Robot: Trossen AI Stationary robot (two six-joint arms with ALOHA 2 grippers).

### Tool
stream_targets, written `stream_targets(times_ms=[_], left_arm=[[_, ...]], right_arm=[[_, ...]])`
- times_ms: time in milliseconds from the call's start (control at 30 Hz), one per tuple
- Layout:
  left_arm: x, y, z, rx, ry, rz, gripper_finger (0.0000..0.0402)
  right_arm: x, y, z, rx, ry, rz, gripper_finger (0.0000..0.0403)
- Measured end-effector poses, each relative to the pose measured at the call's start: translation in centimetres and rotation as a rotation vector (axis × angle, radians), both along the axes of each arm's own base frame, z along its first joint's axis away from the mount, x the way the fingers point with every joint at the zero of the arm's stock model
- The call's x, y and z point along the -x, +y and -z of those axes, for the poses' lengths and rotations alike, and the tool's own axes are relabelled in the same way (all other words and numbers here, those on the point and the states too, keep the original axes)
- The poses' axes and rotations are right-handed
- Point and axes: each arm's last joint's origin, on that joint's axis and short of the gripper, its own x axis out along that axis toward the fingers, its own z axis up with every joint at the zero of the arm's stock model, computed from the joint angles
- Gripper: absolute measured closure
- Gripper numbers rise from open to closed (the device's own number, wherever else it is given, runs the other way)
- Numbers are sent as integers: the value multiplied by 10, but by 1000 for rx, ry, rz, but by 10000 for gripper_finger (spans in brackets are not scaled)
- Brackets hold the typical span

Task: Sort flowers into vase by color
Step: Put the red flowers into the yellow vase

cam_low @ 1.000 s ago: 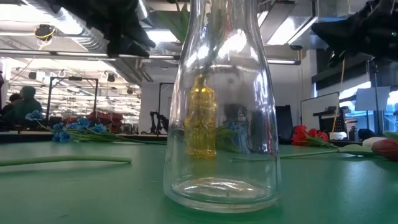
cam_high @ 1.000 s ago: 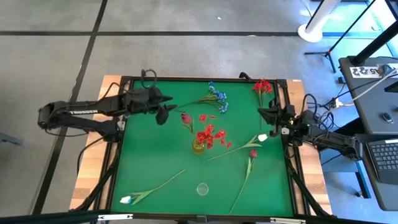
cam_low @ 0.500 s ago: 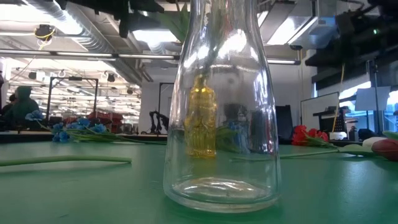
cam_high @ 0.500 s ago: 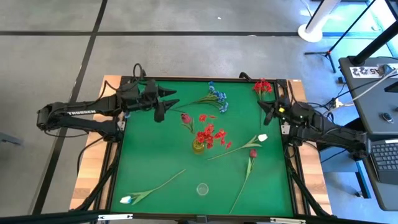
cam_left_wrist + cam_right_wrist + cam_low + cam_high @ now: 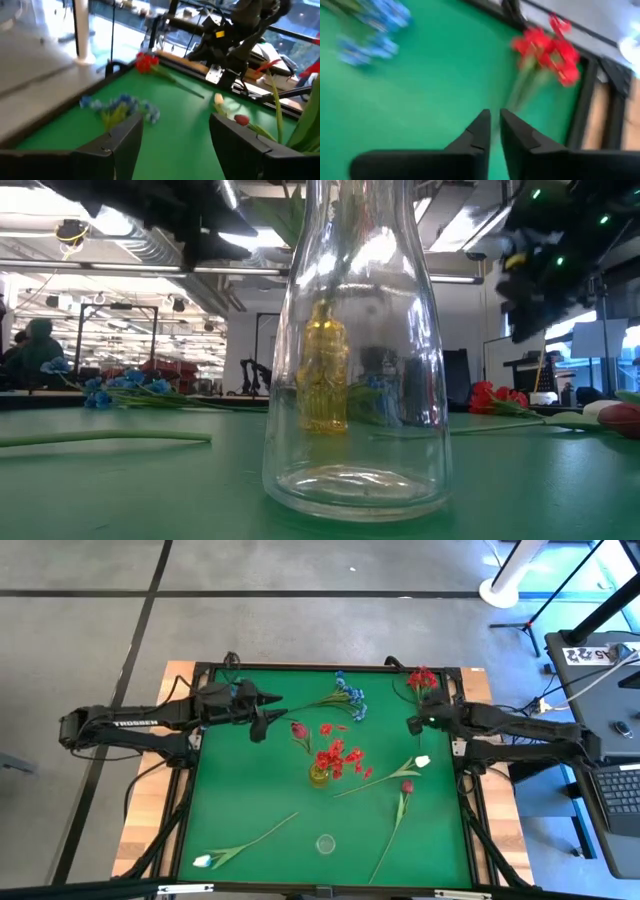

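Left pincer [image 5: 266, 712] arm: "TROSSEN" lettering

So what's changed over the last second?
The right gripper swung from the table's right edge toward the red flowers at the far corner, fingers nearly together, holding nothing. The left gripper barely moved, fingers open. No flower or vase shifted.

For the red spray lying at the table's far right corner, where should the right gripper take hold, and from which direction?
Probably mid-stem, from above. The red spray lies flat with its blossoms toward the far edge and its thin stem trailing toward the right gripper. The bare stem suits the narrow fingers better than the bushy head.
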Motion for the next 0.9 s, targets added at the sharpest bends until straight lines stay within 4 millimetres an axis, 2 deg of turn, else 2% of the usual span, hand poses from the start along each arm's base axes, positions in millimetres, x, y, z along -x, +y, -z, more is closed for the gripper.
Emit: stream_targets(times_ms=[167, 300, 433, 600, 767, 900], left_arm=[[-3, -15, 4, 20, 5, 80, 179], [-4, -25, 3, 2, 5, 131, 179], [-5, -32, 4, -6, 10, 168, 179], [-5, -39, 4, -5, 16, 201, 179], [-5, -41, 6, -23, 38, 208, 179], [-4, -40, 7, -31, 56, 182, 179]], right_arm=[[0, -21, 17, -118, 86, 140, 275], [0, -42, 26, -205, 55, 236, 216], [2, -61, 35, -245, 66, 300, 180], [2, -83, 49, -264, 70, 358, 170], [-7, -103, 62, -309, -23, 302, 176], [-10, -112, 75, -337, -22, 291, 181]])
